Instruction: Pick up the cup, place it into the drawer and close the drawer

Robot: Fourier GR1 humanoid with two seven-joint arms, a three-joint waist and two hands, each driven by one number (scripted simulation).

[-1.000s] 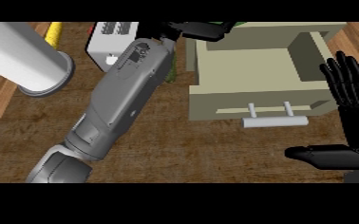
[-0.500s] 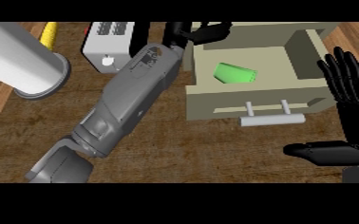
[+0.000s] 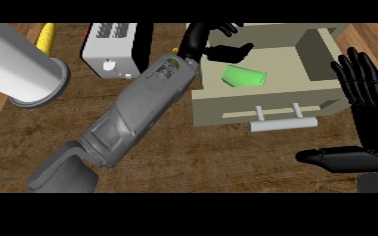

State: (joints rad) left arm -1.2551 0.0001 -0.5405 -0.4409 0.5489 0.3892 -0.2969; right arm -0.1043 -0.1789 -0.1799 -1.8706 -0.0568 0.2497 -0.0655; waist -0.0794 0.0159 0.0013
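Cup (image 3: 244,76): had dropped from view a second earlier to lying on the open drawer's (image 3: 325,87) floor.
Left hand (image 3: 219,47): now fingers apart, empty, above it.
Right hand (image 3: 359,85): open, resting.
Remaining: close drawer.

The left forearm (image 3: 129,122) enters from the lower left edge and runs diagonally up and to the right, its grey casing broad near the elbow and narrowing toward the wrist. At its end the black left hand (image 3: 210,42) sits near the top of the view, its fingers spread and relaxed toward the upper right, its thumb (image 3: 230,52) reaching out to the right, with nothing held between them. The right hand (image 3: 356,110) shows at the right edge, open, its fingers (image 3: 359,77) straight and pointing up, slightly fanned, while its thumb (image 3: 336,158) lies out to the left, low in the view. Its forearm is barely seen at the lower right corner.
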